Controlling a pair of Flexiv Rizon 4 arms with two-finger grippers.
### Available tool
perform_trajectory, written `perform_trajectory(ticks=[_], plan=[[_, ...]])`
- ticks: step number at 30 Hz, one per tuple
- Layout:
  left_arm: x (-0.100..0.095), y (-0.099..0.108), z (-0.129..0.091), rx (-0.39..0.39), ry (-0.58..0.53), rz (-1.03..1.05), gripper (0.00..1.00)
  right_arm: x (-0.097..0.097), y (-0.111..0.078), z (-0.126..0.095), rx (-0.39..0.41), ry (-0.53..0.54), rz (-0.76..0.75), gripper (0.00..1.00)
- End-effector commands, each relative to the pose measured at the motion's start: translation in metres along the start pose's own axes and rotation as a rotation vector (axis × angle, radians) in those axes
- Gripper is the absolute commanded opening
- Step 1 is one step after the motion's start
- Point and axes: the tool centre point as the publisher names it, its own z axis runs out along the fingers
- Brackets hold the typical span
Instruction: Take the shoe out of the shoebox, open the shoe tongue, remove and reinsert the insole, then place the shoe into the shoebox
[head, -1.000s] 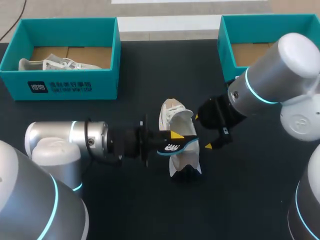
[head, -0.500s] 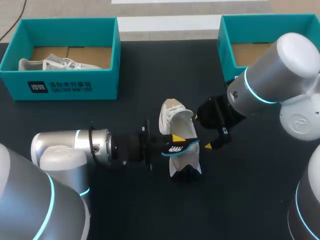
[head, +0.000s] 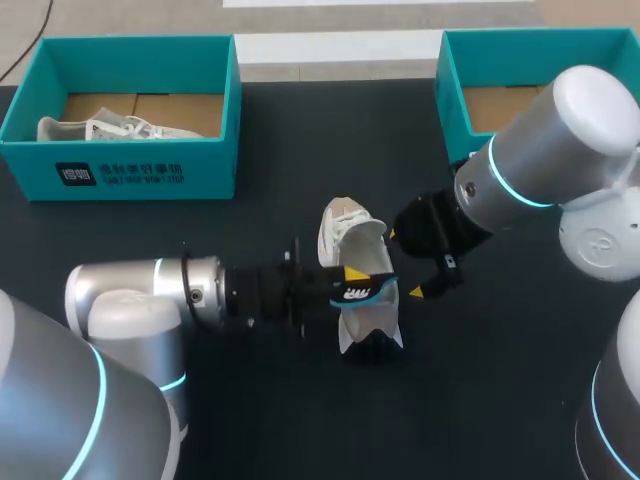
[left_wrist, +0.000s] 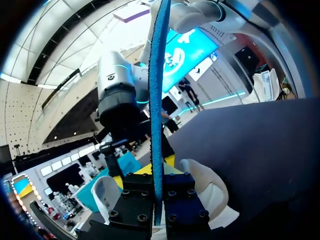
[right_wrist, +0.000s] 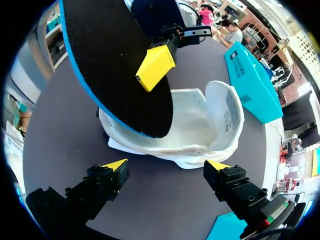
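- White shoe (head: 352, 232) stands mid-table (head: 250, 400), outside the teal shoebox (head: 200, 165).
- Left gripper (head: 345, 283) pinches the blue-edged insole (head: 366, 291) over the shoe (edge-on in the left wrist view).
- Right gripper (head: 404, 264): fingers wide, holding nothing, just beside the shoe.

The dark surface (head: 480, 380) lies under the left fingers (head: 355, 272) and the right fingers (head: 415, 292) and runs out on every side of them. Well apart from the left fingers, at the surface's far edge, stands an open teal box (head: 150, 175) with dark print on its near wall. A pale shoe (head: 100, 128) lies in it on brown cardboard, along the side nearer the fingers.
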Motion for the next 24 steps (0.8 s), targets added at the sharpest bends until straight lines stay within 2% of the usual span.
perform_trajectory(ticks=[1,24], plan=[[-0.006,0.012,0.01,0.002,0.014,-0.004,0.0,0.001,0.0,0.001,0.002,-0.001,0.0,1.0],[0.005,0.056,0.013,-0.054,0.059,-0.02,0.0,0.001,0.0,0.001,0.002,-0.001,0.0,1.0]])
